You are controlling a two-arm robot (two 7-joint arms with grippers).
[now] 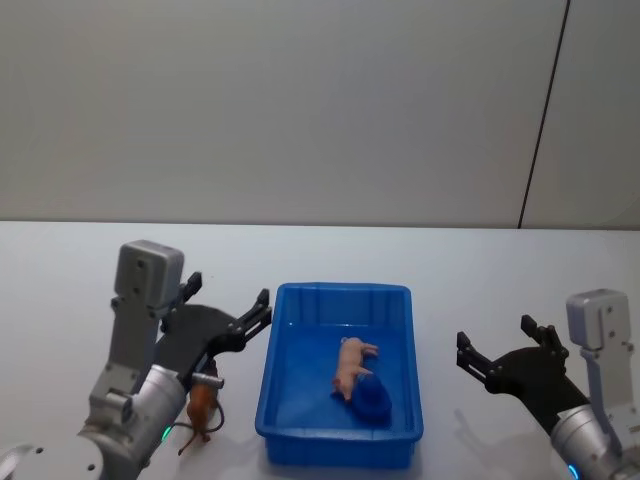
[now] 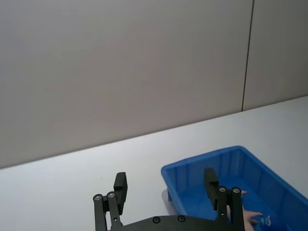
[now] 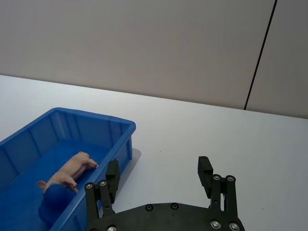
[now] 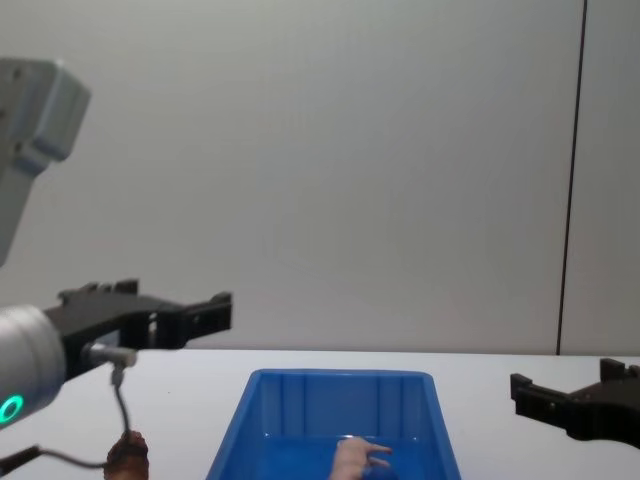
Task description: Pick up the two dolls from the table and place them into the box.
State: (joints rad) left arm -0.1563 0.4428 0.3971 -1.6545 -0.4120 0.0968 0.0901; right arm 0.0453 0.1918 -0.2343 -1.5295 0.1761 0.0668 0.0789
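The box point(image 1: 340, 291) is a bright blue bin in the middle of the white table point(image 1: 500, 270). The pale pink doll point(image 1: 352, 366) lies inside it, beside a small blue object point(image 1: 373, 399). The reddish-brown doll point(image 1: 202, 405) rests on the table left of the box, partly hidden under my left arm. My left gripper point(image 1: 228, 293) hovers open and empty above and beyond that doll, near the box's left rim. My right gripper point(image 1: 495, 335) is open and empty over the table right of the box. The right wrist view shows the pink doll point(image 3: 72, 171) in the box point(image 3: 96, 118).
A plain grey wall with one dark vertical seam point(image 1: 545, 110) stands behind the table. Bare white tabletop stretches behind the box and to both sides. In the chest view a thin cable point(image 4: 118, 400) hangs from my left arm above the brown doll point(image 4: 128, 460).
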